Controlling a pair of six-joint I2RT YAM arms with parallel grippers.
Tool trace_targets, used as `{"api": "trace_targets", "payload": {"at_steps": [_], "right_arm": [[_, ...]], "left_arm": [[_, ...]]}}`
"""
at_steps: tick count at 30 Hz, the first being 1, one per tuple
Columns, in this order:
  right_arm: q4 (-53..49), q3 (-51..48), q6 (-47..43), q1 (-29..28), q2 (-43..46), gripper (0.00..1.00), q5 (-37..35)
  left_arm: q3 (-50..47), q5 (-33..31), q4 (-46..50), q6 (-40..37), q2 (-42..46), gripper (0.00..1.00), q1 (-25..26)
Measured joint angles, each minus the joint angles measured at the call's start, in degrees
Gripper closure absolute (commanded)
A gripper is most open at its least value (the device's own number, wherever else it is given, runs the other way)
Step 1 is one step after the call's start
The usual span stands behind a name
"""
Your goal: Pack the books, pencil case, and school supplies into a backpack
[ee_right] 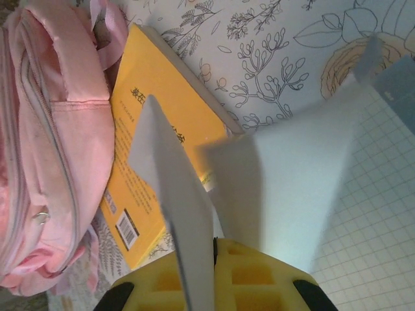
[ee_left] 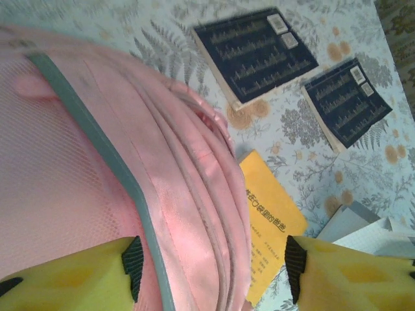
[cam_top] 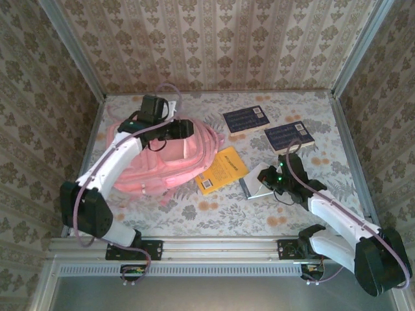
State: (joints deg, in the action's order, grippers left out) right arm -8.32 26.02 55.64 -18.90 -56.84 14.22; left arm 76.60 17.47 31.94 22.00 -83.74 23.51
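Observation:
The pink backpack (cam_top: 162,165) lies at the left of the table, also seen as backpack (ee_left: 97,162) and backpack (ee_right: 45,149). My left gripper (cam_top: 185,127) hovers open above its right edge; left gripper (ee_left: 214,265) holds nothing. The orange-yellow book (cam_top: 222,170) lies against the backpack, orange-yellow book (ee_right: 155,168). Two navy books (cam_top: 245,119), (cam_top: 289,136) lie farther back. My right gripper (cam_top: 269,178) is shut on the lifted pale grey cover (ee_right: 178,207) of a grid-paper pad (ee_right: 382,214); right gripper (ee_right: 215,249). The pencil case is out of view.
Patterned walls close the table in on three sides, with a metal rail (cam_top: 214,245) along the near edge. Bare floral tabletop (cam_top: 214,217) lies in front of the orange-yellow book, between the two arm bases.

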Motion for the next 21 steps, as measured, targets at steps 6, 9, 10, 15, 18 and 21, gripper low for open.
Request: {"api": "trace_targets", "payload": {"at_steps": [6, 9, 10, 15, 18, 21], "right_arm": [[0.72, -2.23, 3.04, 1.2, 2.64, 1.0, 2.4], [1.81, -3.89, 4.92, 1.29, 4.92, 1.0, 3.08], [2.23, -4.46, 5.73, 1.29, 5.7, 1.0, 3.28], [3.96, -5.9, 8.09, 1.29, 7.13, 1.0, 4.17], [5.18, -6.97, 9.42, 1.29, 7.72, 1.0, 4.55], [5.53, -7.93, 10.51, 1.29, 8.55, 1.0, 4.72]], "left_arm": [[2.64, -5.22, 3.78, -1.86, 6.14, 0.34, 1.42], [-0.87, -3.67, 0.92, 1.79, 8.63, 0.34, 4.83], [-3.61, -2.47, -1.68, 4.2, 9.46, 0.33, 6.38], [-14.84, 1.22, -13.55, 17.18, 6.71, 0.32, 15.76], [-17.27, 2.32, -20.39, 23.63, 1.22, 0.32, 20.22], [-18.64, 2.82, -27.78, 29.64, -3.23, 0.32, 22.6]]}}
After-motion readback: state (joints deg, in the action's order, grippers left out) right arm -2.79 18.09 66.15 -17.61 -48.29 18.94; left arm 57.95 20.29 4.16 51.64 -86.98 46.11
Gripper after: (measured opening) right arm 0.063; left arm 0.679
